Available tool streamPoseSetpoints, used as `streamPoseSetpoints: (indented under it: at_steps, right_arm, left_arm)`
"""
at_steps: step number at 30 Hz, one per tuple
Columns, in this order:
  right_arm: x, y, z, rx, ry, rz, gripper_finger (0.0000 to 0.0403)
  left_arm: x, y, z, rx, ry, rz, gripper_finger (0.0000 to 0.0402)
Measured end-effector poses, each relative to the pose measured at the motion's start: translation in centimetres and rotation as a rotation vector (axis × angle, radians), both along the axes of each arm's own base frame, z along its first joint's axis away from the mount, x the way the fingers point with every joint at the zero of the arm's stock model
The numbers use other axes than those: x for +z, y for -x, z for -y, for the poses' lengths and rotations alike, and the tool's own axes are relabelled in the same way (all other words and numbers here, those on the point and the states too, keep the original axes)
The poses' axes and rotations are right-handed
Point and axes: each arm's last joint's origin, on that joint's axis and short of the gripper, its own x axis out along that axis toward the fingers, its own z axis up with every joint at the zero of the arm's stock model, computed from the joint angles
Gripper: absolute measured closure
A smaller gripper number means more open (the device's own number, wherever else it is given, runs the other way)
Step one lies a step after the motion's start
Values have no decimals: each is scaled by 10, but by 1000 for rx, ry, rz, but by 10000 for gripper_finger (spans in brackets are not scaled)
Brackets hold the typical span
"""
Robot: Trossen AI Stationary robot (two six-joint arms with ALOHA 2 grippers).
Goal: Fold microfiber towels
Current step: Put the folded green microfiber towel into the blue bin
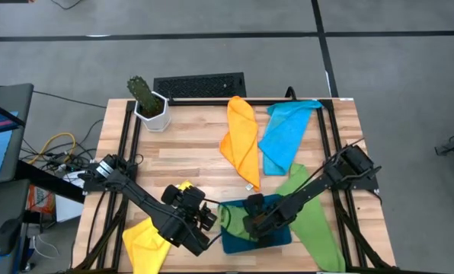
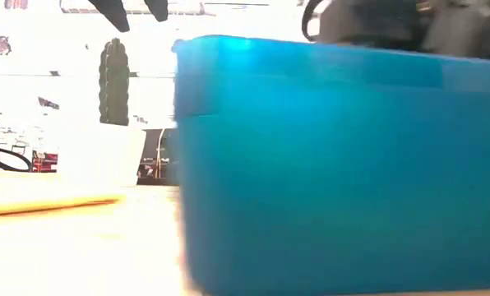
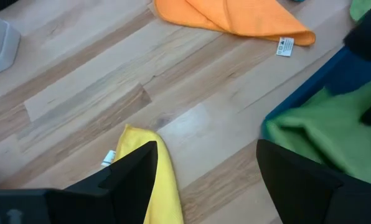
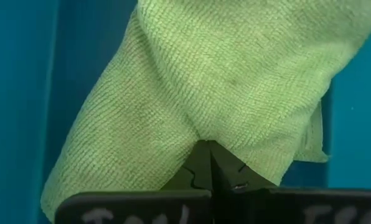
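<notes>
A green towel (image 1: 233, 215) lies bunched in the dark teal tray (image 1: 279, 236) at the table's near edge. My right gripper (image 1: 251, 223) is over the tray and shut on this towel (image 4: 223, 74). My left gripper (image 1: 206, 221) is open and empty just left of the tray, above the bare wood beside the yellow towel (image 3: 159, 171). The yellow towel (image 1: 147, 240) lies at the near left. The orange towel (image 1: 241, 137) and the sky-blue towel (image 1: 284, 133) lie in the middle. A second green towel (image 1: 314, 217) lies at the near right, under the right arm. My right gripper pinches a pucker of the green towel's cloth (image 4: 201, 134) between its two shut fingers. The cloth gathers in creases toward the fingertips. The fingers come from above, slanting in from the table's right. The rest of the towel lies inside the tray (image 4: 17, 93).
A white pot with a cactus (image 1: 147, 103) stands at the far left and shows in the low view (image 2: 113, 82). A black slatted bar (image 1: 199, 85) lies at the far edge. The tray's wall (image 2: 344, 164) fills most of the low view. Bare wood lies between yellow and orange towels.
</notes>
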Motion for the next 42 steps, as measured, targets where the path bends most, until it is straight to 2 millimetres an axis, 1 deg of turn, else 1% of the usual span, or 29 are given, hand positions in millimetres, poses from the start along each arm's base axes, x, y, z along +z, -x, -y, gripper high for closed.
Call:
streamPoseSetpoints:
  at_steps: [4,9,12,14,16,18,21,25,29,31,33,36,37,42]
  right_arm:
    - [21,18,3,4,50,-49,394]
    - [51,38,12,-66,89,-81,394]
    - [70,46,14,-125,63,-31,392]
    - [80,51,13,-160,41,8,388]
    - [92,58,12,-190,18,42,383]
    - [103,65,11,-225,-16,63,379]
    - [116,79,11,-274,-53,78,377]
    - [127,93,5,-278,-92,91,379]
    - [128,102,-4,-268,-105,100,375]
    - [124,100,-10,-260,-107,113,367]
    - [115,97,-13,-261,-81,100,355]
    - [102,91,-18,-261,-53,69,340]
    - [96,89,-19,-264,-38,55,337]
    - [71,69,-22,-256,-5,35,332]
  left_arm:
    - [0,-1,0,-17,-10,4,135]
    - [0,-4,3,-67,-14,15,135]
    - [1,-14,10,-120,3,118,135]
    - [-1,-25,19,-185,27,205,135]
    - [-10,-40,25,-248,33,239,135]
    - [-25,-55,26,-310,38,215,135]
    - [-44,-79,19,-352,45,200,135]
    - [-60,-93,4,-343,58,132,135]
    - [-61,-95,-4,-409,103,56,135]
    - [-61,-95,-3,-448,141,35,135]
    - [-63,-96,0,-486,180,24,135]
    - [-77,-99,2,-518,204,-32,135]
    - [-86,-101,0,-512,200,-61,135]
    - [-100,-106,-5,-454,258,-91,147]
